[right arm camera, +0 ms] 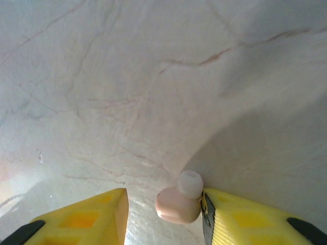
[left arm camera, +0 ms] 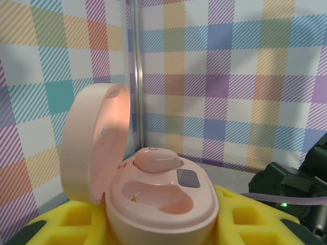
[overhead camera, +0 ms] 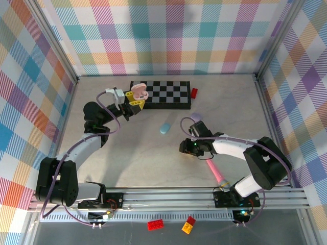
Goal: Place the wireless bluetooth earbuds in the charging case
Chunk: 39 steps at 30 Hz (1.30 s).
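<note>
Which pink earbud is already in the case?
The earbud seated in the open pink case; the other earbud lies on the table within the right tool.

The charging case point(left arm camera: 158, 204) at lower centre is pale pink plastic, smooth and glossy. Light glows through its open lid point(left arm camera: 97, 148) (it looks thin-walled). The earbud point(left arm camera: 156, 159) seated in it has the same smooth pink shell. The desk point(right arm camera: 127, 92) is a smooth, pale stone-look surface with fine veins and a soft sheen. On it a second earbud point(right arm camera: 176, 206) is glossy pink plastic with a translucent, rubbery-looking tip. The jaws' pads point(right arm camera: 76, 219) are matt yellow.
</note>
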### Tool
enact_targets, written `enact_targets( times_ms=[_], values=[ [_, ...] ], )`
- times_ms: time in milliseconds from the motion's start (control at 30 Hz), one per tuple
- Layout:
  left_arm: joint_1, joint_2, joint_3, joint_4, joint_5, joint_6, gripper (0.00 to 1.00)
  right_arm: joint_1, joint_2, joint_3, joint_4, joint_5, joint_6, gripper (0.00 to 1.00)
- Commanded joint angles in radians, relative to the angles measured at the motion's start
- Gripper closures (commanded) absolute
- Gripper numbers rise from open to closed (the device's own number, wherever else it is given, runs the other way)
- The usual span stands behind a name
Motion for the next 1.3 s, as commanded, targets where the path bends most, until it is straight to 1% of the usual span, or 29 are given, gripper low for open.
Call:
enact_targets(
  times_ms=[0, 100, 233, 300, 400, 467, 533, 633, 733, 867, 1000, 1133, 1267],
  values=[
    [-0.010, -0.034, 0.003, -0.009, -0.005, 0.038, 0.65, 0.034, -0.017, -0.016, 0.020, -0.031, 0.025, 0.58],
    [-0.011, -0.035, 0.007, -0.017, -0.007, 0.042, 0.65, 0.057, -0.030, -0.004, 0.009, -0.023, 0.024, 0.57],
    [-0.010, -0.032, 0.012, -0.019, -0.007, 0.041, 0.65, 0.061, -0.081, -0.015, -0.009, -0.006, 0.014, 0.56],
    [-0.011, -0.028, 0.015, -0.020, -0.008, 0.042, 0.65, 0.060, -0.105, -0.007, -0.052, 0.007, -0.012, 0.54],
    [-0.010, -0.022, 0.017, -0.020, -0.010, 0.042, 0.65, 0.067, -0.127, 0.037, -0.162, 0.047, -0.093, 0.53],
    [-0.010, -0.017, 0.017, -0.020, -0.014, 0.046, 0.65, 0.095, -0.123, 0.100, -0.272, 0.134, -0.169, 0.52],
    [0.001, -0.008, 0.012, -0.011, -0.020, 0.047, 0.65, 0.154, -0.097, 0.183, -0.400, 0.285, -0.253, 0.52],
    [0.041, 0.010, 0.007, 0.022, -0.025, 0.028, 0.65, 0.238, -0.031, 0.284, -0.546, 0.477, -0.349, 0.52],
    [0.076, 0.015, 0.000, 0.069, -0.025, -0.012, 0.65, 0.308, 0.051, 0.363, -0.631, 0.620, -0.410, 0.52],
    [0.089, 0.009, -0.001, 0.054, -0.028, -0.010, 0.65, 0.379, 0.163, 0.454, -0.661, 0.747, -0.487, 0.52],
    [0.090, 0.000, -0.006, 0.044, -0.027, -0.009, 0.65, 0.397, 0.252, 0.504, -0.663, 0.778, -0.532, 0.56],
    [0.089, -0.018, -0.003, 0.004, -0.025, 0.014, 0.65, 0.399, 0.274, 0.510, -0.643, 0.777, -0.549, 0.62],
    [0.090, -0.025, -0.002, -0.019, -0.025, 0.030, 0.65, 0.398, 0.297, 0.513, -0.634, 0.769, -0.562, 0.66]
  ],
)
